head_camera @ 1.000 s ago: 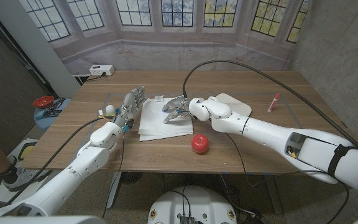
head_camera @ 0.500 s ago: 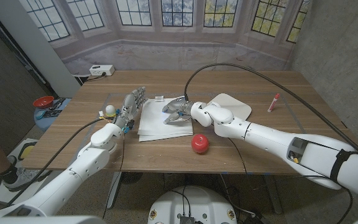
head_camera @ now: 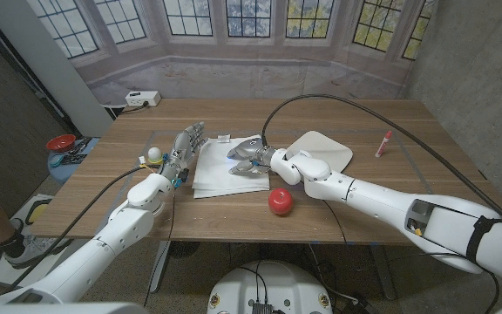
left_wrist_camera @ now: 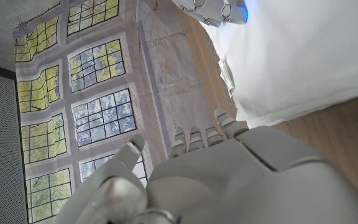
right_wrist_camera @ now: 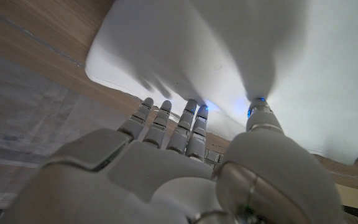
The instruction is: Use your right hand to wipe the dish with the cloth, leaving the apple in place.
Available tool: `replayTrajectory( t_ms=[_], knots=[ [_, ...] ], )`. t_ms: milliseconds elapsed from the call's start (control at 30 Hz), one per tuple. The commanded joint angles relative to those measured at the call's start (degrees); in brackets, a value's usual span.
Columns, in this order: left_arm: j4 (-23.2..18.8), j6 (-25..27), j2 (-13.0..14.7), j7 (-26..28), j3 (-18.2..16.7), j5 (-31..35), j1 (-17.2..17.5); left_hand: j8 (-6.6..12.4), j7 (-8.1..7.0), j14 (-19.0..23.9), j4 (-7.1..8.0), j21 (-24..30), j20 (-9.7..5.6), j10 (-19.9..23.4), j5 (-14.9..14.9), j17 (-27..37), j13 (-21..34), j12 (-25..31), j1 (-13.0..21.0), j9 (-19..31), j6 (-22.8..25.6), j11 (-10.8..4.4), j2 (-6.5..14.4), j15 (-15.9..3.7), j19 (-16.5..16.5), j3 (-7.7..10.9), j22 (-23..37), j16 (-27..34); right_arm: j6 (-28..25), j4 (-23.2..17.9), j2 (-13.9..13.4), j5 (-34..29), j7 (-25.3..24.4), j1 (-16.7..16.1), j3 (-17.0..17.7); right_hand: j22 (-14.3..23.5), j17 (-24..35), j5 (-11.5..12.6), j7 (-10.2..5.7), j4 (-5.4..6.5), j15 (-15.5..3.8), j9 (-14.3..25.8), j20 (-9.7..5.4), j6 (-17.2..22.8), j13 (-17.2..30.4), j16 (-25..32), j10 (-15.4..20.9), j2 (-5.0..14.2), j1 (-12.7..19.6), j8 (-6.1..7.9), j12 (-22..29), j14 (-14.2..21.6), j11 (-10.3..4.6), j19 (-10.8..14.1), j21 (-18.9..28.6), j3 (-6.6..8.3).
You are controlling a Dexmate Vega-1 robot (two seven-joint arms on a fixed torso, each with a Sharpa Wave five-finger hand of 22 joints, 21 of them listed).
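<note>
A white cloth (head_camera: 219,174) lies spread on the table's middle. My right hand (head_camera: 249,158) is over its far right part with fingers apart, and its fingertips (right_wrist_camera: 194,112) touch the cloth (right_wrist_camera: 229,56). The white dish (head_camera: 325,146) sits just right of the cloth, behind my right forearm. A red apple (head_camera: 280,201) stands on the wood in front of the dish, near my forearm. My left hand (head_camera: 184,144) stands at the cloth's left edge, fingers apart, holding nothing. In the left wrist view, my left hand (left_wrist_camera: 229,174) faces the cloth (left_wrist_camera: 303,62).
A pink marker (head_camera: 383,143) lies at the table's right. A small white ball (head_camera: 153,154) sits left of my left hand. A white power strip (head_camera: 142,98) is at the far left corner. A cable arcs over the dish.
My right hand has sunk slightly onto the cloth and its forearm has drawn nearer the apple. Cloth, dish, apple and left hand have not moved.
</note>
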Motion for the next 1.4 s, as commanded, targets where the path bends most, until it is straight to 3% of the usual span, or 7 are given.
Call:
replayTrajectory(
  t_ms=[33, 267, 467, 700, 1400],
  knots=[
    [-0.1, 0.1, 0.0, 0.0, 0.1, 0.1, -0.1, 0.28, 0.09, 0.6, 0.07, 0.0, -0.03, -0.2, -0.1, 0.2, 0.2, 0.0, 0.0, 0.2, 0.4, -0.16, 0.0, 0.15, 0.4, 0.49, 0.2, 0.1, 1.4, 0.9, -0.3, -2.3, -6.3, -1.4, 0.4, 0.2, 0.0, 0.6, -0.54, 0.00, -5.45, 0.2, -0.39, 3.0, 0.3, 0.4, 2.5, -0.80, 2.0, 0.77, 1.1, 2.6, -0.47, 1.8, 0.3, 0.65],
    [0.1, 0.1, -0.1, -0.1, 0.2, 0.0, -0.1, 0.27, 0.07, 0.5, 0.04, 0.0, -0.02, -0.2, -0.1, 0.2, 0.2, 0.0, 0.1, 0.2, 0.4, -0.24, 0.0, 0.14, 0.4, 0.50, 0.2, 0.1, 2.2, 1.5, -0.2, -3.2, -8.6, -1.8, 0.4, 0.2, 0.1, 0.8, -1.15, 0.20, -6.18, 0.2, -0.52, 5.2, 0.6, 0.2, 4.4, -1.13, 2.9, 1.06, 1.8, 4.0, -0.95, 2.5, 0.1, 1.01],
    [0.2, 0.2, -0.1, 0.0, 0.1, -0.1, -0.1, 0.27, 0.01, 0.6, 0.02, 0.0, -0.02, -0.3, -0.1, 0.2, 0.2, 0.0, 0.1, 0.2, 0.5, -0.20, 0.0, 0.11, 0.4, 0.52, 0.2, 0.1, 3.1, 2.5, 0.1, -3.7, -11.1, -1.8, 0.4, 0.1, 0.2, 1.2, -1.84, 0.40, -6.60, 0.2, -0.78, 7.9, 0.8, 0.2, 6.7, -1.32, 3.8, 1.52, 2.5, 5.8, -2.25, 3.2, 0.0, 1.48],
    [0.5, 0.2, -0.2, -0.1, 0.2, -0.2, -0.2, 0.27, 0.10, 0.5, -0.02, 0.0, -0.01, -0.3, -0.1, 0.2, 0.2, 0.0, 0.1, 0.2, 0.5, -0.13, 0.0, 0.10, 0.4, 0.56, 0.2, 0.1, 4.4, 4.9, 0.9, -4.2, -14.9, -1.7, 0.2, 0.1, 0.3, 1.8, -3.23, 0.67, -8.14, 0.1, -1.39, 13.7, 0.6, 0.0, 11.4, -1.75, 5.1, 2.52, 3.6, 9.1, -3.53, 5.0, -0.1, 2.41],
    [1.8, 0.4, -0.6, -0.6, 0.3, -0.6, -0.7, 0.27, 0.12, 0.6, -0.12, 0.0, 0.02, -0.2, -0.1, 0.2, 0.2, 0.0, 0.2, 0.2, 0.5, -0.12, 0.0, 0.14, 0.4, 0.62, 0.2, 0.1, 6.7, 12.8, 3.3, -2.7, -21.4, -0.5, -1.3, 0.1, 0.7, 2.8, -3.87, 0.84, -10.02, 0.1, -2.68, 21.0, 0.5, -0.8, 19.8, -1.80, 7.5, 2.53, 4.9, 15.1, -3.51, 7.5, -0.4, 5.11]
  ],
)
